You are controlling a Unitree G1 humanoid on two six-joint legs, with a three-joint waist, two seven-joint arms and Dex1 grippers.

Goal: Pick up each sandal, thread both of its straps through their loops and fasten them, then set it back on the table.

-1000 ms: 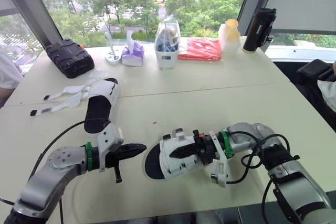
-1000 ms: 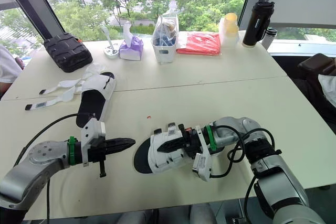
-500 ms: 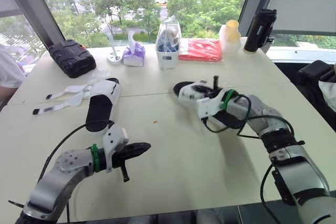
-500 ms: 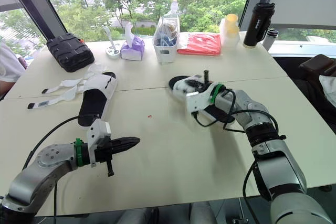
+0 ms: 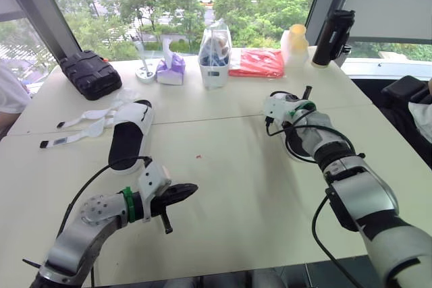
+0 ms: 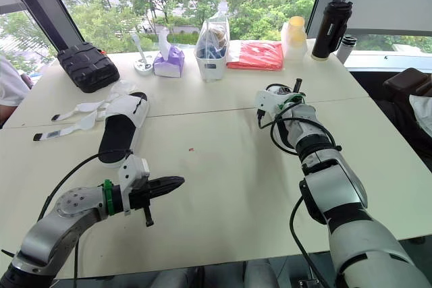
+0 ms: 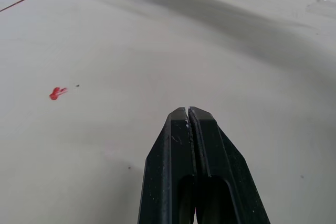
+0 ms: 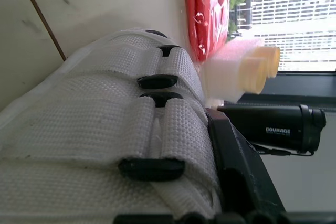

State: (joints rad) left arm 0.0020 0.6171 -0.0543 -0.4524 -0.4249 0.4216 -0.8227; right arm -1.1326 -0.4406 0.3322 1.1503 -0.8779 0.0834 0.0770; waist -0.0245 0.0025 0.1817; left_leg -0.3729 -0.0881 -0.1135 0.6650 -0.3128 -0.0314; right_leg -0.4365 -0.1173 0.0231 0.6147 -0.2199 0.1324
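One white sandal [image 8: 105, 108] with a black sole is in my right gripper [image 5: 278, 107], which is shut on it over the right middle of the table. Its two straps pass through black loops [image 8: 157, 81] and lie flat, and a black finger [image 8: 233, 161] presses its edge. The other white sandal [image 5: 131, 133] lies at the left of the table. Its loose straps [image 5: 81, 123] trail out to the left. My left gripper [image 5: 185, 190] hovers shut and empty low over the front left of the table, with its fingertips [image 7: 188, 113] pressed together.
Along the far edge stand a black case [image 5: 90, 72], a tissue box [image 5: 170, 71], a clear bag of items [image 5: 216, 52], a red packet [image 5: 256, 63], yellow-lidded cups [image 5: 295, 44] and a black bottle [image 5: 334, 28]. A small red speck [image 5: 198, 157] marks the table. A person's sleeve [image 5: 10, 96] is at the left edge.
My right arm lifted the sandal from the front centre and carried it back and to the right. My left gripper stayed shut, nearly in place.
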